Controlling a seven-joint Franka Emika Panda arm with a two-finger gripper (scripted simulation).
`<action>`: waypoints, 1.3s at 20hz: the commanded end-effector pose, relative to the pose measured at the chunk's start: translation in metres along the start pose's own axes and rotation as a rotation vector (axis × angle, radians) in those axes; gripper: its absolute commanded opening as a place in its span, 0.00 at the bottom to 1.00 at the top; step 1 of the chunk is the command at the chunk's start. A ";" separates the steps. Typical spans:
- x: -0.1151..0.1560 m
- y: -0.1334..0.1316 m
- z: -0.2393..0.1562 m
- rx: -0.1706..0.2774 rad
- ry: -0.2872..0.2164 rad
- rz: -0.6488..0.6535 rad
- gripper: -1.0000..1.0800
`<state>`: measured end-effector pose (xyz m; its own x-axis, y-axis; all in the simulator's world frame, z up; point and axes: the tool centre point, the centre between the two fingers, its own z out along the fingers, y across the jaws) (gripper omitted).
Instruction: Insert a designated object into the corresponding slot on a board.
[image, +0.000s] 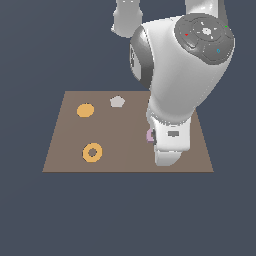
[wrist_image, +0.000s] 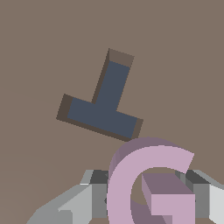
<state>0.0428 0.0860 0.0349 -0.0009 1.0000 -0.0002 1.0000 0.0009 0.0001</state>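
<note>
Your gripper (wrist_image: 148, 197) was clenched on the pink G block (wrist_image: 151, 183), with a grey finger (wrist_image: 94, 194) showing on either side of the letter. The block hung over the brown board (image: 60, 145), just beside a T-shaped recess (wrist_image: 103, 105) cut into it. In the exterior view only a lilac sliver of it peeked out beside the arm, well apart from the orange ring (image: 92, 152), the orange disc (image: 85, 110) and the grey pentagon (image: 117, 101).

White, grey-jointed Panda arm descends steeply from above, wrist vertical, its hand low over the flat brown board (image: 60, 150). Gripper (wrist_image: 148, 197) points downward. Grey fingers (wrist_image: 76, 203) sit on either side of the pale pink G-shaped block (wrist_image: 127, 183), closed against it.
</note>
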 end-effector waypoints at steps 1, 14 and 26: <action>0.008 -0.007 -0.001 -0.001 0.000 -0.103 0.00; 0.034 -0.067 -0.003 -0.001 0.000 -0.730 0.00; 0.026 -0.115 -0.005 -0.001 0.000 -1.188 0.00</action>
<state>-0.0671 0.1133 0.0393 -0.9089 0.4171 -0.0006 0.4171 0.9089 0.0005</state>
